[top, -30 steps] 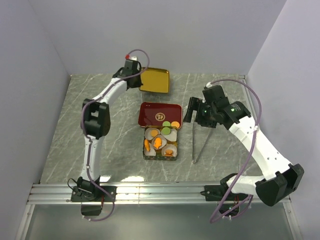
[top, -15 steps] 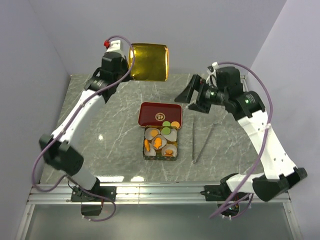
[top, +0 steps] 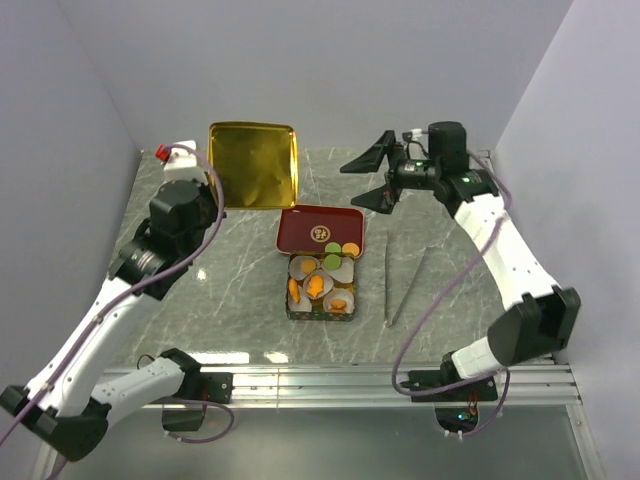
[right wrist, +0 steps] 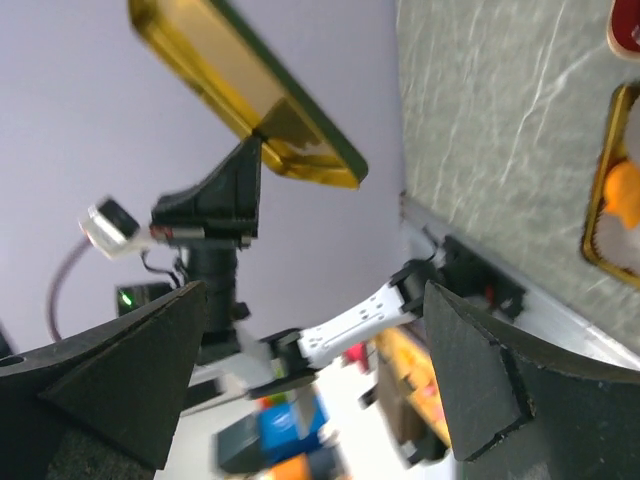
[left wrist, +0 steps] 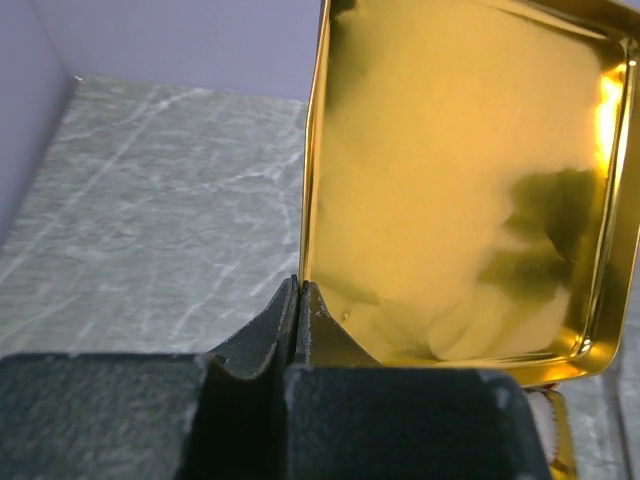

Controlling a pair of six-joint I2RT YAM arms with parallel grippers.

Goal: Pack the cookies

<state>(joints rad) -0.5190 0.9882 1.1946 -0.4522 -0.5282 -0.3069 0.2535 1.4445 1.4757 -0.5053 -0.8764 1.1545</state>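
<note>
Tweezers (top: pixel 388 300) on marble table (top: pixel 230 290)

Gold emblem (top: pixel 320 232) on the red tin panel (top: pixel 300 222), characters too small to read, no other lettering legible

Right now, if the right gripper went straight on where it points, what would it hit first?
Probably the gold lid, held raised by the shut left gripper, or that gripper itself. The open right gripper points left at them; depth is unclear.

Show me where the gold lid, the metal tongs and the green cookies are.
gold lid (top: pixel 252 165): top external view, middle of its shiny inner face.
metal tongs (top: pixel 387 285): top external view, midway along one leg.
green cookies (top: pixel 332 262): top external view, centre of the nearer one.
</note>
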